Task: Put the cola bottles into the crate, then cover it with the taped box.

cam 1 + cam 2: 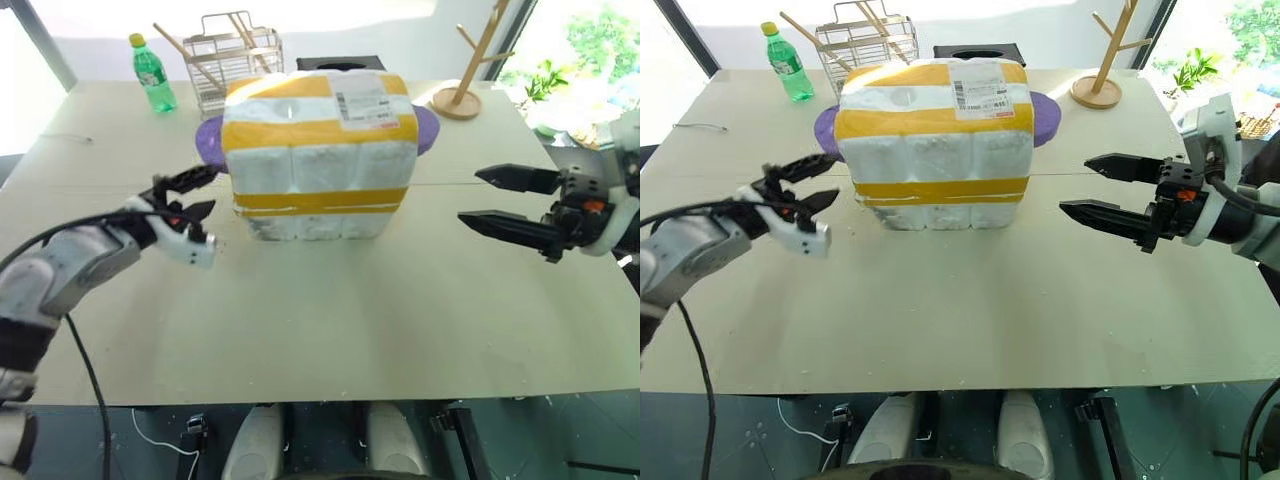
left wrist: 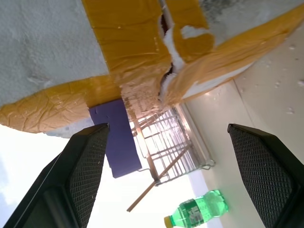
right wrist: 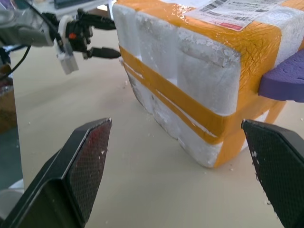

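Note:
The taped box [image 1: 318, 150], white foam with broad yellow strips and a printed label on top, stands in the middle of the table. Under its lower yellow band a low foam layer shows, the bottom part of the same box. The cola bottles are hidden. My left gripper [image 1: 208, 190] hangs open and empty just off the box's left side, not touching it. My right gripper [image 1: 470, 197] is open and empty too, a short way off the box's right side, pointing at it. In the right wrist view the box's corner [image 3: 204, 71] sits between the spread fingers [image 3: 90, 156].
A purple foam piece [image 1: 209, 140] sticks out behind the box on both sides. At the back stand a green bottle [image 1: 152, 72], a wire rack [image 1: 235, 55], a black tissue box [image 1: 340, 63] and a wooden mug tree [image 1: 462, 70]. Foam crumbs lie around the box.

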Tool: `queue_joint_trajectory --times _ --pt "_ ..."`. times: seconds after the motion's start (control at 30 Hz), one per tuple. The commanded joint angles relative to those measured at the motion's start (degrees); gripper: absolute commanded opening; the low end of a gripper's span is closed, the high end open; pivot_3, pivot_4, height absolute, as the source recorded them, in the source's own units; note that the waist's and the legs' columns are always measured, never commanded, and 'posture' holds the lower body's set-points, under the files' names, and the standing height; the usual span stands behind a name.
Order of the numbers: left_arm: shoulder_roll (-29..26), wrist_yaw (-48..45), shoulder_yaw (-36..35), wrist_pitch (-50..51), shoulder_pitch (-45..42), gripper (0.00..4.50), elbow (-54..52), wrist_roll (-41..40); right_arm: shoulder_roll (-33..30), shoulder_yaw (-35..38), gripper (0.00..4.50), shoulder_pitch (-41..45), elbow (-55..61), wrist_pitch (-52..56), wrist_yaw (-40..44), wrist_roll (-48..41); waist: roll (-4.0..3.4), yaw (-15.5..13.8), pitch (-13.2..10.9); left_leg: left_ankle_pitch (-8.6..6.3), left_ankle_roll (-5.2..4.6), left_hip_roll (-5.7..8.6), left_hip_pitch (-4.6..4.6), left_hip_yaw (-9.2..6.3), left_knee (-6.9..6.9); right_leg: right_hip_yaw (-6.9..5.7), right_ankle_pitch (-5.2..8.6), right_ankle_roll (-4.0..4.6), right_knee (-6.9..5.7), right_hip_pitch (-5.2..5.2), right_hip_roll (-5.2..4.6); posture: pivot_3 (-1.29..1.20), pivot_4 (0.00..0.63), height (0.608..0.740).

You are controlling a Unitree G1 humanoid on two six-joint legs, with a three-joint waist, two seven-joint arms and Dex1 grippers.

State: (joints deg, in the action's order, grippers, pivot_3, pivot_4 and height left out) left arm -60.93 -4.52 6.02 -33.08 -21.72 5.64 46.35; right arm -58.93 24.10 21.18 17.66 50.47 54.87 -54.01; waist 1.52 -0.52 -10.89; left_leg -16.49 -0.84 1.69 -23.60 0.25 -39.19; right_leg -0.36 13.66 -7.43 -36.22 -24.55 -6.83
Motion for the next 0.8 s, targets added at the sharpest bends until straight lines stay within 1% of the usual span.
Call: queue_joint_trajectory --times 0.03,0.1,0.17,0.23,0.3,0.33,0.4,0.43,0.53,0.6,0.7,0.8 --pt "0.1 -6.0 -8.5 2.6 5.2 4.18 -4.2 -17.3 0.3 0.7 4.50 -0.2 -0.1 -2.0 0.5 0.8 0.00 -0.2 0.0 0.00 0.00 0.00 0.00 0.00 0.00 0.00 0.00 0.00 -0.01 0.01 -0.01 0.00 0.150 0.740" --pt "1.7 -13.7 -12.3 7.9 9.2 4.18 -6.1 -31.3 0.2 0.3 4.50 -0.5 -1.0 -2.7 1.0 1.6 -0.03 -0.2 0.0 0.00 0.01 -0.01 0.03 0.00 -0.01 0.01 -0.01 0.02 0.00 0.03 -0.07 0.00 0.150 0.740" --pt "3.1 -23.9 -16.0 19.5 12.8 4.18 -10.1 -48.0 0.0 0.0 4.50 -0.6 -2.7 -3.6 1.8 2.9 -0.04 -0.1 0.0 -0.01 0.01 -0.01 0.03 -0.01 -0.01 0.01 -0.01 0.02 0.01 0.03 -0.09 0.00 0.150 0.740" --pt "4.3 -30.0 -20.0 36.8 13.2 4.18 -14.3 -63.1 -0.2 -0.7 4.50 -0.4 -4.4 -4.6 2.5 4.2 -0.05 -0.1 0.0 -0.01 0.02 -0.03 0.05 -0.01 -0.01 0.01 -0.02 0.04 0.00 0.03 -0.09 0.00 0.150 0.740" --pt "3.7 -34.7 -23.9 50.6 12.5 4.18 -17.6 -77.0 -0.2 -1.5 4.50 0.0 -5.5 -5.3 3.1 5.2 -0.05 -0.1 0.0 0.01 0.05 -0.05 0.05 -0.04 -0.02 0.01 -0.02 0.04 0.00 0.04 -0.05 0.00 0.150 0.740" --pt "2.2 -37.5 -26.3 58.6 12.4 4.18 -18.7 -84.8 0.0 -1.9 4.50 0.5 -6.0 -5.5 3.4 5.4 -0.05 0.0 0.0 0.01 0.05 -0.05 0.05 -0.04 -0.02 0.00 -0.02 0.04 0.00 0.05 -0.03 0.00 0.150 0.740" --pt "0.2 -41.7 -30.7 67.3 11.0 4.18 -19.2 -94.5 0.1 -2.6 4.50 1.6 -6.9 -5.8 3.8 5.7 -0.07 0.2 0.0 0.02 0.05 -0.06 0.06 -0.05 -0.02 0.00 -0.02 0.04 0.00 0.05 0.01 0.00 0.150 0.740" --pt "-1.1 -41.9 -31.8 71.8 9.5 4.18 -18.1 -97.3 0.1 -2.9 4.50 2.0 -7.2 -5.9 4.0 5.9 -0.09 0.2 0.0 0.01 0.05 -0.06 0.07 -0.05 -0.02 0.00 -0.01 0.04 0.00 0.05 0.02 0.00 0.150 0.740" --pt "-4.6 -45.8 -33.2 78.0 6.9 4.18 -14.4 -99.9 -0.2 -3.9 4.50 3.0 -8.2 -6.4 5.1 6.7 -0.11 0.4 0.0 0.02 0.05 -0.06 0.11 -0.05 -0.02 -0.01 -0.01 0.04 -0.01 0.08 0.09 0.00 0.150 0.740" --pt "-6.7 -50.3 -34.4 80.1 7.0 4.18 -13.6 -101.1 -0.4 -4.4 4.50 3.7 -8.5 -6.8 5.7 7.3 -0.18 0.8 0.0 0.03 0.05 -0.05 0.13 -0.03 -0.01 -0.01 0.00 0.05 -0.01 0.10 0.13 0.00 0.150 0.740" --pt "-8.3 -53.3 -35.6 83.1 5.2 4.18 -12.9 -103.4 -0.5 -4.4 4.50 4.1 -8.4 -6.8 6.3 7.5 -0.20 1.1 0.0 0.03 0.05 -0.05 0.14 -0.02 0.01 0.00 0.00 0.06 -0.01 0.12 0.14 0.00 0.150 0.740" --pt "-9.7 -56.2 -35.1 82.3 4.9 4.18 -14.1 -101.3 -0.3 -4.3 4.50 4.3 -8.3 -6.5 6.7 7.3 -0.19 1.2 0.0 0.03 0.05 -0.06 0.14 -0.03 0.01 0.00 0.00 0.06 0.00 0.12 0.15 0.00 0.150 0.740"
